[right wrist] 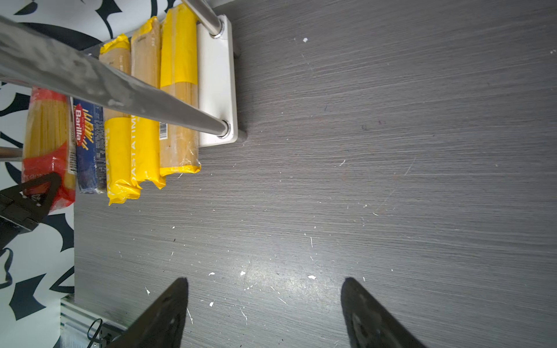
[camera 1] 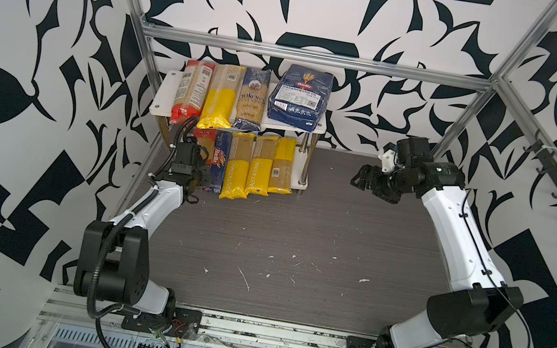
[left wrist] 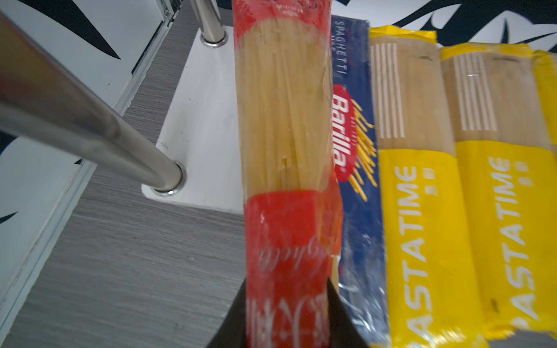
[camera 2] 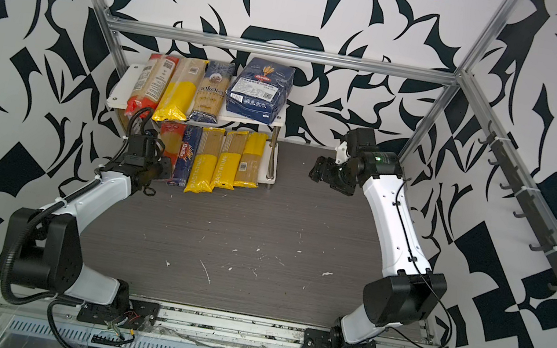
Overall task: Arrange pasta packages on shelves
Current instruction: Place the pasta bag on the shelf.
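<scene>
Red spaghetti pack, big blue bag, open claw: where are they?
red spaghetti pack (left wrist: 283,120): left wrist view, clear middle.
big blue bag (camera 1: 299,99): in a top view, white label.
right gripper (right wrist: 265,281): right wrist view, between its fingertips.

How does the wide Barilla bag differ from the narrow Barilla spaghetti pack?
The wide Barilla bag is broad and lies on the upper board; the narrow Barilla pack is long, slim and lies on the lower board. The bag ends its row; the pack sits between a red pack and a yellow pack. Both are dark blue with red logos.
</scene>
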### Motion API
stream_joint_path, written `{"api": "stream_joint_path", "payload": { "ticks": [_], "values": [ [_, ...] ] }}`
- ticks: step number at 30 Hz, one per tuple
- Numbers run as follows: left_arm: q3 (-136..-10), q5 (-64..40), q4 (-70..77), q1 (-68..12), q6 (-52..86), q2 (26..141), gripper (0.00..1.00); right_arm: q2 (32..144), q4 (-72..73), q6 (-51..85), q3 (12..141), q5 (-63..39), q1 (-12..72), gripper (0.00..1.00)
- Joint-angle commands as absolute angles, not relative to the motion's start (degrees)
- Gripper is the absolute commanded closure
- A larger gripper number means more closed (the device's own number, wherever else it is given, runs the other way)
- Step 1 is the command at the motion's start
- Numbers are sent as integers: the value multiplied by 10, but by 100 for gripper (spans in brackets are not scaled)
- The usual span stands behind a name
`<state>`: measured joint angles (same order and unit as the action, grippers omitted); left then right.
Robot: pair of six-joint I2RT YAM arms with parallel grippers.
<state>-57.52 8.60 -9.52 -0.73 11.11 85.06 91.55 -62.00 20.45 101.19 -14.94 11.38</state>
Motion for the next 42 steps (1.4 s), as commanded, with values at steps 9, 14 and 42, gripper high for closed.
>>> {"api": "stream_joint_path", "payload": {
  "ticks": [9, 14, 42],
  "values": [
    [-699, 5, -10, 45, 84, 945, 100, 924, -649, 221, 1055, -124, 103, 18],
    [-679, 4, -20, 45, 88, 943, 88, 910, -653, 229, 1041, -116, 102, 18],
    [-468, 57, -19, 56, 145, 759, 8, 867, -685, 211, 1017, -107, 101, 16]
  ]
}}
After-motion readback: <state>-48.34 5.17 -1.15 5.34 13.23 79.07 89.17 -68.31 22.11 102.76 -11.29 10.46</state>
